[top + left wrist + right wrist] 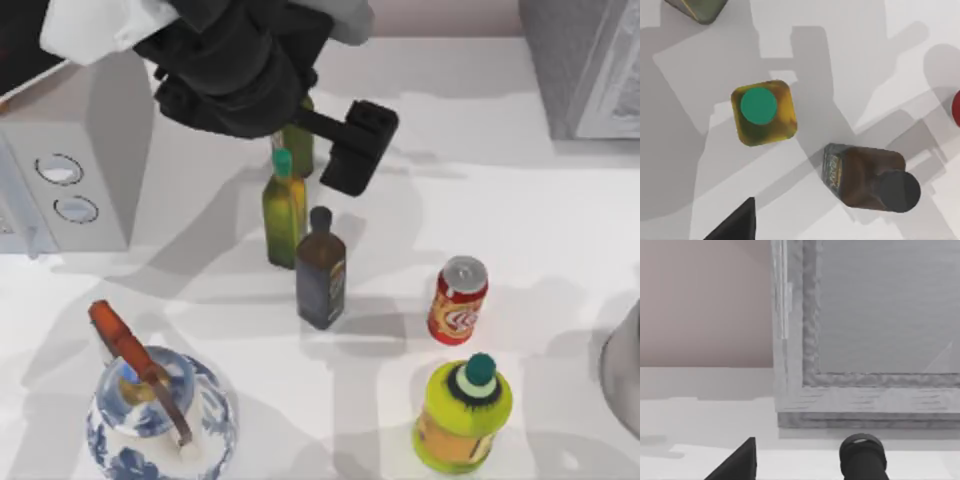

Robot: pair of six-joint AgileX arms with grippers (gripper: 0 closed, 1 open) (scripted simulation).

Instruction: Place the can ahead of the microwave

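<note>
The red can (458, 300) with a silver top stands upright on the white table, right of centre. Its red edge just shows in the left wrist view (956, 107). The light-grey microwave (70, 150) with two round dials sits at the left edge. My left gripper (355, 160) hangs above the back middle of the table, over a group of bottles, well up and to the left of the can and holding nothing. My right gripper (790, 472) faces a grey box near the back wall.
An olive bottle with a teal cap (284, 207) (762, 111) and a dark brown bottle (320, 270) (867, 177) stand between microwave and can. A fat yellow-green bottle (462, 412) is just in front of the can. A blue-white teapot (155, 410) sits front left, a grey box (590, 60) back right.
</note>
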